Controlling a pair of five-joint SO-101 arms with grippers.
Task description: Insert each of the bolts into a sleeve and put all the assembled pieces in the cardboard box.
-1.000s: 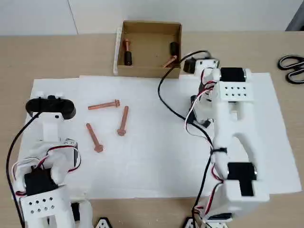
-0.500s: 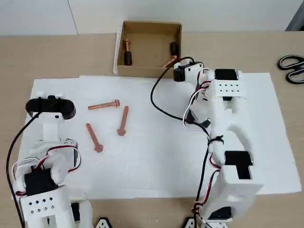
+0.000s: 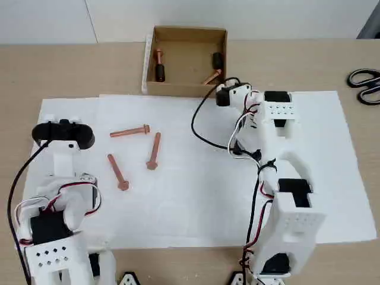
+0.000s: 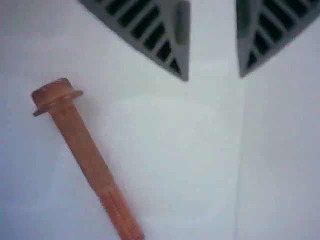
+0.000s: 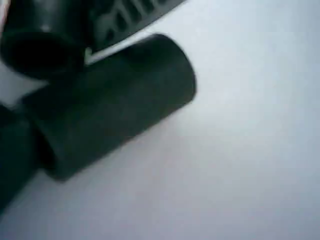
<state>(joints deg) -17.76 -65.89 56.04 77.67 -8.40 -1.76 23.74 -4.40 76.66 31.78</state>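
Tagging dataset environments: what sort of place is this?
Probably a lab or workshop bench: a wooden table with a white sheet, loose bolts, a cardboard box and scissors.

Bolts [image 3: 129,131] look coppery metal, the sleeve [image 5: 115,120] smooth matt black, the sheet [image 3: 190,190] matt white, the box [image 3: 184,89] cardboard.

high view looks down at an angle over the whole surface [image 3: 71,71]; the 2 wrist views face down, very close above its white sheet [image 3: 196,196].
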